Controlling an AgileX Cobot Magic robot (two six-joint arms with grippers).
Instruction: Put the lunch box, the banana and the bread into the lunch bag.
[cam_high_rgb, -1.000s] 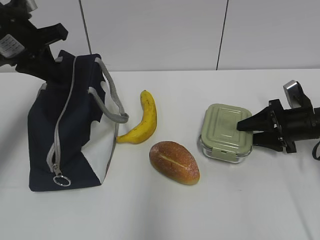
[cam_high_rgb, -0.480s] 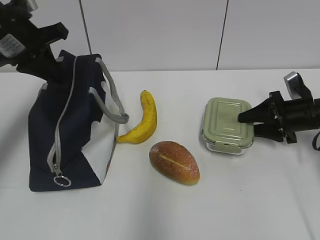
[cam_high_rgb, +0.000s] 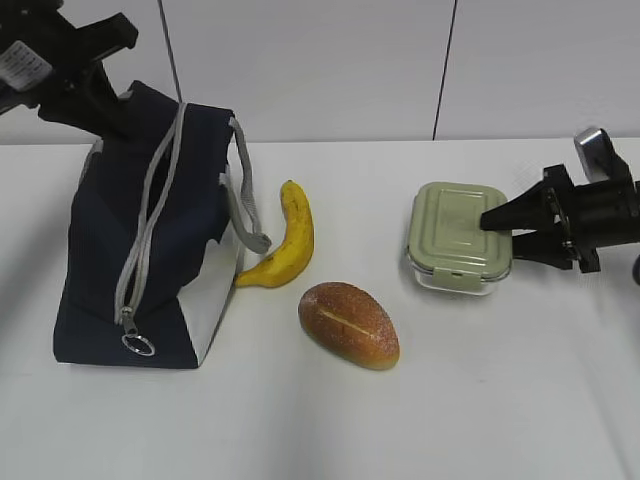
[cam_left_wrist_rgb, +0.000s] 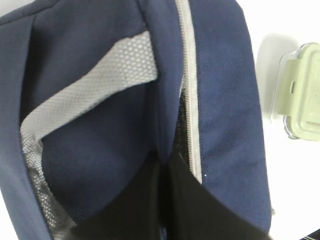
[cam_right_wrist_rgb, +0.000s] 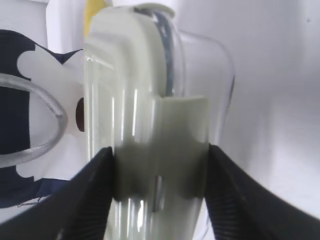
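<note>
The navy lunch bag (cam_high_rgb: 140, 250) stands at the left, its grey zipper running up the top. My left gripper (cam_high_rgb: 110, 110) is shut on the bag's upper fabric edge (cam_left_wrist_rgb: 165, 160) and holds it up. The yellow banana (cam_high_rgb: 285, 240) lies just right of the bag. The golden bread roll (cam_high_rgb: 348, 323) lies in front of it. The lunch box (cam_high_rgb: 458, 235) with its sage-green lid is lifted slightly at the right. My right gripper (cam_high_rgb: 500, 230) is shut on its right edge, one finger on each side of the lid clip (cam_right_wrist_rgb: 160, 150).
The white table (cam_high_rgb: 320, 420) has open room in front and between the bread and the lunch box. A white panelled wall (cam_high_rgb: 330, 60) stands behind. The bag's grey strap handle (cam_high_rgb: 250, 200) hangs toward the banana.
My left gripper has pulled the bag's top up and to the right, standing the bag taller. My right gripper has raised the lunch box a little and drawn it slightly right.
</note>
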